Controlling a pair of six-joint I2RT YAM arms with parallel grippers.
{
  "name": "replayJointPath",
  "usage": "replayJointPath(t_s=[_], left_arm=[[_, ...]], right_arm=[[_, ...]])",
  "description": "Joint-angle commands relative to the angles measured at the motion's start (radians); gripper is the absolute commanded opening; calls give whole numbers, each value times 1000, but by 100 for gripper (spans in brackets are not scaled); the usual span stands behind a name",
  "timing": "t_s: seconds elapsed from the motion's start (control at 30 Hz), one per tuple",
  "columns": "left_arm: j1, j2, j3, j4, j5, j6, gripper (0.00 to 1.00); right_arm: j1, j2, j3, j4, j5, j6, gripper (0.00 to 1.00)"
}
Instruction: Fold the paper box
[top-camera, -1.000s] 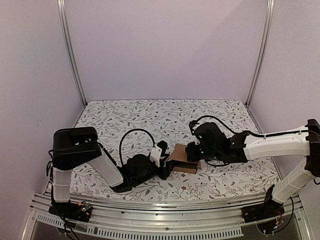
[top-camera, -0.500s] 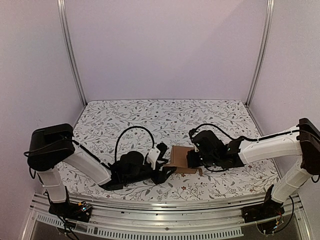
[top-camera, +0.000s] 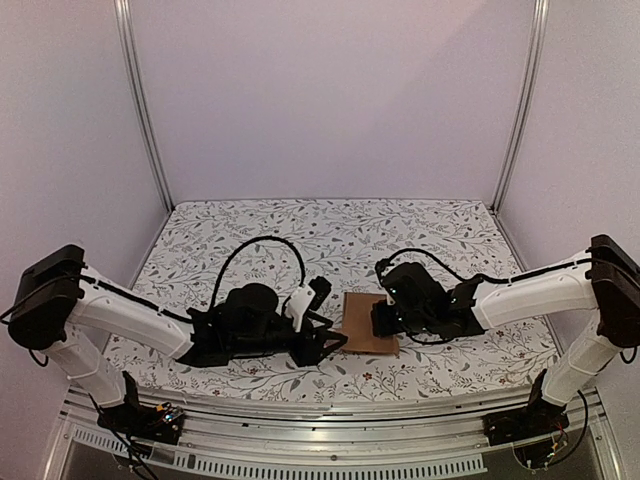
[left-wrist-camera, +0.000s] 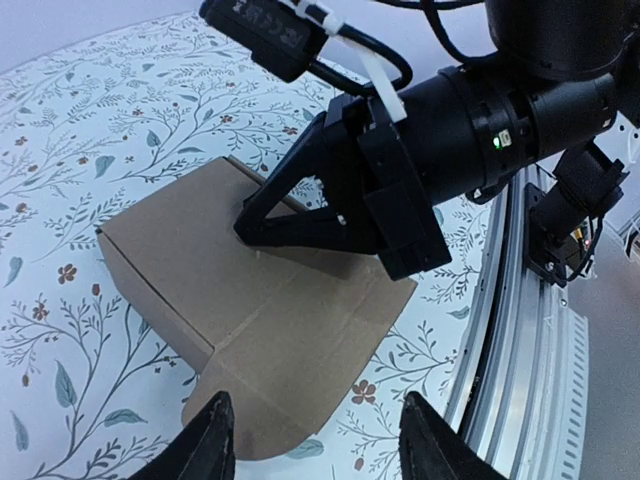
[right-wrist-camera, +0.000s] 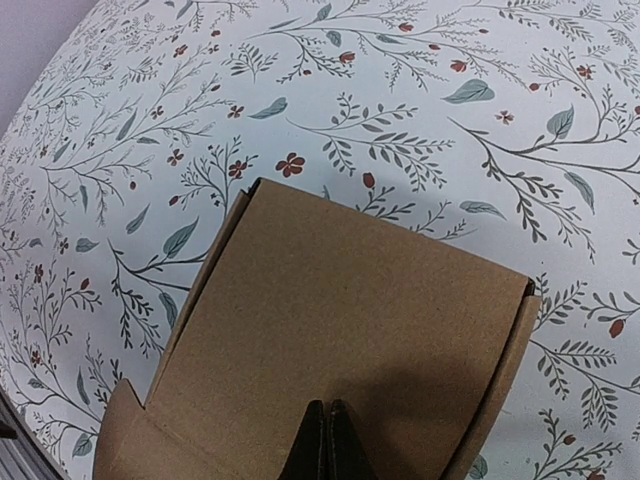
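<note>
**Box pinned at lower centre of the overhead view, one flap loose**

The box (top-camera: 366, 324) lies low and part-folded on the flowered surface (top-camera: 300, 240). The right claw (left-wrist-camera: 246, 226) is shut to a point and presses down on its top panel from the right. The left claw (left-wrist-camera: 318, 448) stands open just left of the box, gripping nothing, and the loose flap (left-wrist-camera: 300, 350) reaches toward the gap between its fingers at the bottom of the left wrist view. I see the danger in that single point of pressure. If the left claw shoves the flap sideways, the box may pivot or slide under the tip. If the tip slips off, the panel may spring up. Closing on the flap off-square could crease it crooked, and with the two claws this near, they could knock together.
</note>
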Motion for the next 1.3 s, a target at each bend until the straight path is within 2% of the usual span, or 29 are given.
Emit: replayJointPath(t_s=[0.0, 0.07, 0.17, 0.27, 0.33, 0.53, 0.6, 0.8, 1.1, 1.2, 1.27], left_arm=[[42, 23, 142, -249, 63, -21, 53], [71, 42, 178, -270, 95, -35, 51], [98, 70, 232, -324, 109, -46, 50], [122, 107, 318, -450, 118, -46, 49], [131, 117, 339, -476, 115, -39, 49], [179, 205, 448, -633, 117, -38, 52], [193, 228, 467, -649, 144, -48, 56], [246, 279, 489, -631, 234, -93, 66], [305, 329, 510, -542, 392, -177, 67], [309, 344, 527, -543, 419, -187, 67], [312, 354, 536, -548, 425, -195, 67]], right_arm=[[0, -17, -38, -74, 11, -22, 0], [-1, -62, -41, -93, 22, -27, 0], [-2, -133, -40, -139, 42, -39, 11], [-1, -194, -41, -188, 71, -51, 23], [-2, -240, -45, -217, 89, -61, 28], [-9, -290, -65, -246, 126, -69, 63], [-29, -281, -62, -239, 107, -68, 67], [-98, -180, -19, -217, -28, -69, 68], [-165, -105, -12, -143, -173, 17, 69], [-176, -87, -14, -113, -224, 49, 65], [-186, -73, -18, -99, -243, 71, 58]])
